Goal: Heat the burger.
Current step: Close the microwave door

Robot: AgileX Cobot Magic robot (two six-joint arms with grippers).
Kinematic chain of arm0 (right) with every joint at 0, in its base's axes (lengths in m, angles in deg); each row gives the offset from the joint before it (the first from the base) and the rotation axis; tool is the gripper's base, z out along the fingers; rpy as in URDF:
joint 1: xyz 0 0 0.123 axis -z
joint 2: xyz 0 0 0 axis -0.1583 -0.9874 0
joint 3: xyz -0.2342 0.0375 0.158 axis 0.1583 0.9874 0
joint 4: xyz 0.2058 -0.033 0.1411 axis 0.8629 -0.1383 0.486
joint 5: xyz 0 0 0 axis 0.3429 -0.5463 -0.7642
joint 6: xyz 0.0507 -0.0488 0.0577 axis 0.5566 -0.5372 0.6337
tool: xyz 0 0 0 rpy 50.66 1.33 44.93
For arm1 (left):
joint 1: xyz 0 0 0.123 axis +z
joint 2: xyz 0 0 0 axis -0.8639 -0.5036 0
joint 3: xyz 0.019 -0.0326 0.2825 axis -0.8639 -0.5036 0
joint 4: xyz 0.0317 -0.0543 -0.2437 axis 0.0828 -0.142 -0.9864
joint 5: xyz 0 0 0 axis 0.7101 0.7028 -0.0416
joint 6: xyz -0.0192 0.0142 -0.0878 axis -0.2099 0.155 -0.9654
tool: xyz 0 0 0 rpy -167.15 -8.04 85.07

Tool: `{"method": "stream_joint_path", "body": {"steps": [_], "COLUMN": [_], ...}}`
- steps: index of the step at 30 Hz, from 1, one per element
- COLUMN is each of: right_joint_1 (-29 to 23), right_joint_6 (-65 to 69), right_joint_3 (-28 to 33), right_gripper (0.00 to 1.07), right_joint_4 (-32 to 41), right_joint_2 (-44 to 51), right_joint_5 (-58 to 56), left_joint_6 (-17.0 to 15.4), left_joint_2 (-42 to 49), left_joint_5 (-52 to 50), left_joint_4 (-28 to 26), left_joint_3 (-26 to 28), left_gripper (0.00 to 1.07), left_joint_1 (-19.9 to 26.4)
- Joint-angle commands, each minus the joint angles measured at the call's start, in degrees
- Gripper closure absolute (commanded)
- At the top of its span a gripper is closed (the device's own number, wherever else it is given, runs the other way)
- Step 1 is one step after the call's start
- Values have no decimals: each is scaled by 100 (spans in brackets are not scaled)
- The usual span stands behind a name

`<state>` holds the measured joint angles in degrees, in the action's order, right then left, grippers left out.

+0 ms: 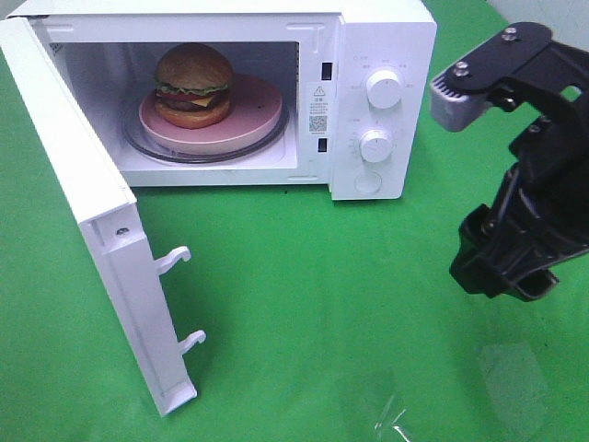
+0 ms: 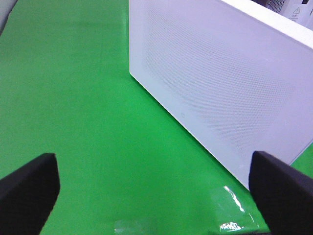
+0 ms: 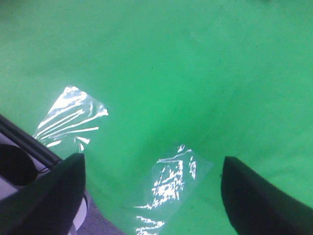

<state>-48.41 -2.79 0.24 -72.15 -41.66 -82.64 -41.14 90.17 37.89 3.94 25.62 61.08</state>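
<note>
A bright green cloth (image 1: 304, 304) covers the whole work surface under strong, even light, with soft shadows lying on it. Patches of clear film (image 1: 391, 419) lie flat on the cloth towards the near side, catching white glare. At the far right corner a pale strip (image 1: 563, 11) shows beyond the green; what it is cannot be told.

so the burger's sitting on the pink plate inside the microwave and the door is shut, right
Not quite. The door is not shut: it is open, swung wide to the left, as the exterior high view shows. The rest holds: the burger sits on the pink plate inside the microwave.
</note>
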Motion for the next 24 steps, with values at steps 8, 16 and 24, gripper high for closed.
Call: {"method": "stream_joint_path", "body": {"steps": [8,16,24], "right_joint_1": [-6,132,1805], "right_joint_6": [46,109,-183], "right_joint_3": [34,304,957], "right_gripper": [31,31,31], "right_joint_4": [63,92,309], "right_joint_2": [1014,1874,3249], "right_joint_5": [-808,-848,-745], "left_joint_6": [-6,-6,-6], "left_joint_2": [86,86,86], "left_joint_5": [-63,-63,-63], "left_joint_4": [-11,-11,-11], "left_joint_3": [-23,-23,-23], "left_gripper": [9,9,9], "left_joint_1": [-29,-29,-29]}}
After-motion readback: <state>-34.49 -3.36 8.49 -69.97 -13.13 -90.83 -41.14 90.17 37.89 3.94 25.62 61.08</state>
